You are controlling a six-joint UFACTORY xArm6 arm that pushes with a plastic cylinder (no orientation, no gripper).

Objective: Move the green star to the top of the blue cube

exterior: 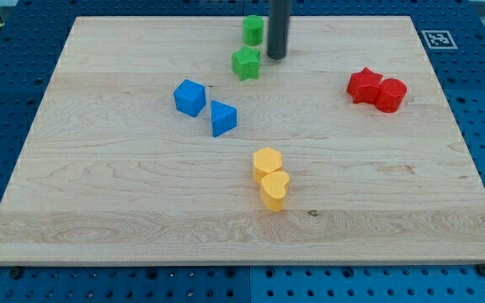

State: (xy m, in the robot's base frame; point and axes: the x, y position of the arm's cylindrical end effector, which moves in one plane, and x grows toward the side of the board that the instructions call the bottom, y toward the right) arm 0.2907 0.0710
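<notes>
The green star (246,63) lies near the top middle of the wooden board (99,194). The blue cube (189,98) sits below and to its left, about 80 pixels away. My tip (276,56) stands just to the right of the green star, slightly above it, with a small gap between them. The rod comes down from the view's top edge.
A green cylinder (253,29) stands just above the star, left of the rod. A blue wedge-like block (223,118) lies right of the cube. A red star (365,85) and red cylinder (391,95) touch at the right. Two yellow blocks (269,177) sit at lower middle.
</notes>
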